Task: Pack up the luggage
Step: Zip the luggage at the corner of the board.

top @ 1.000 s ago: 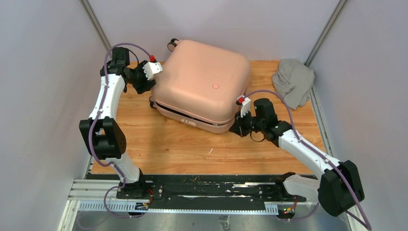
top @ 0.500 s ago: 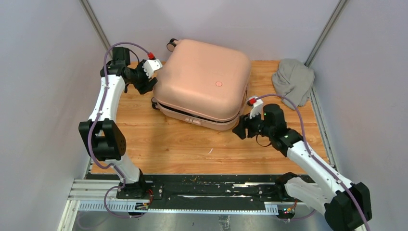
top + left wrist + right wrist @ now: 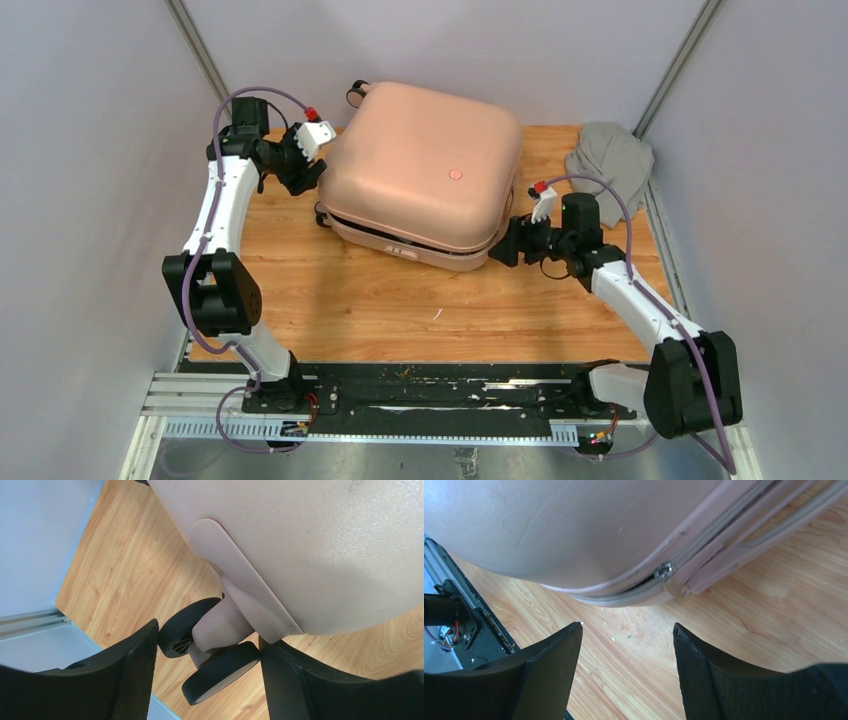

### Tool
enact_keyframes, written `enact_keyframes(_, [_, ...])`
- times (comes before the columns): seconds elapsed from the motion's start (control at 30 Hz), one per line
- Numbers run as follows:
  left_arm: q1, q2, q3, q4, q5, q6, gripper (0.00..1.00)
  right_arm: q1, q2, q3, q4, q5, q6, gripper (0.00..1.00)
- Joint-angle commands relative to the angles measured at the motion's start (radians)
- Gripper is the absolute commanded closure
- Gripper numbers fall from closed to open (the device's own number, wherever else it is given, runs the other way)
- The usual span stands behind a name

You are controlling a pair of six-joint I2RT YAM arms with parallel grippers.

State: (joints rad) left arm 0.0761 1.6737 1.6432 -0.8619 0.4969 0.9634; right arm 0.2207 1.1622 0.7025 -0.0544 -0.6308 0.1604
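arms [image 3: 222, 200] wht, blk joints | cables [image 3: 268, 91] purple | L pincer [image 3: 207, 641] blk

We found the work surface to be a wood-grain table top [image 3: 380, 310], orange-brown, with a few small white specks near its front. Plain pale lavender-grey walls [image 3: 90, 200] enclosed it on the left, rear and right. Two grey metal posts [image 3: 197, 50] stood at the rear corners, leaning outward in the overhead view. A scuffed black mounting plate [image 3: 430, 395] ran along the near edge, beside a ribbed aluminium rail [image 3: 400, 436] and a grey metal floor [image 3: 400, 462]. Lighting was even, shadows soft.
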Motion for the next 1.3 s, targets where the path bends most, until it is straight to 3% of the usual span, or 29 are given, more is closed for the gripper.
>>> enact_keyframes(0.0, [0.001,-0.06,0.038,0.132,0.011,-0.09,1.0,-0.035,0.049,0.051,0.075,-0.101,-0.062,0.3])
enact_keyframes(0.17, [0.001,-0.057,0.036,0.132,0.011,-0.087,1.0,-0.103,0.123,0.042,0.189,-0.203,-0.039,0.32])
enact_keyframes(0.5, [0.001,-0.049,0.057,0.13,-0.01,-0.083,1.0,-0.112,0.287,0.081,0.298,-0.408,0.005,0.37])
enact_keyframes(0.7, [0.001,-0.048,0.053,0.13,-0.007,-0.079,1.0,-0.112,0.359,0.051,0.429,-0.456,0.094,0.52])
enact_keyframes(0.83, [0.002,-0.051,0.043,0.125,-0.005,-0.071,1.0,-0.112,0.343,0.014,0.479,-0.459,0.15,0.67])
enact_keyframes(1.0, [0.001,-0.056,0.021,0.046,0.028,0.061,0.99,-0.11,0.269,-0.034,0.472,-0.445,0.157,0.65])
enact_keyframes(1.03, [0.0,-0.051,0.018,0.018,0.028,0.106,0.92,-0.11,0.257,-0.032,0.455,-0.439,0.149,0.64])
enact_keyframes(1.1, [0.0,-0.03,0.03,-0.057,0.025,0.2,0.5,-0.11,0.237,-0.019,0.413,-0.43,0.129,0.64])
enact_keyframes(1.13, [0.0,-0.02,0.033,-0.098,0.019,0.258,0.35,-0.11,0.228,-0.014,0.396,-0.429,0.123,0.64])
enact_keyframes(1.27, [0.0,-0.005,-0.002,-0.123,-0.003,0.417,0.18,-0.11,0.196,-0.01,0.356,-0.431,0.109,0.65])
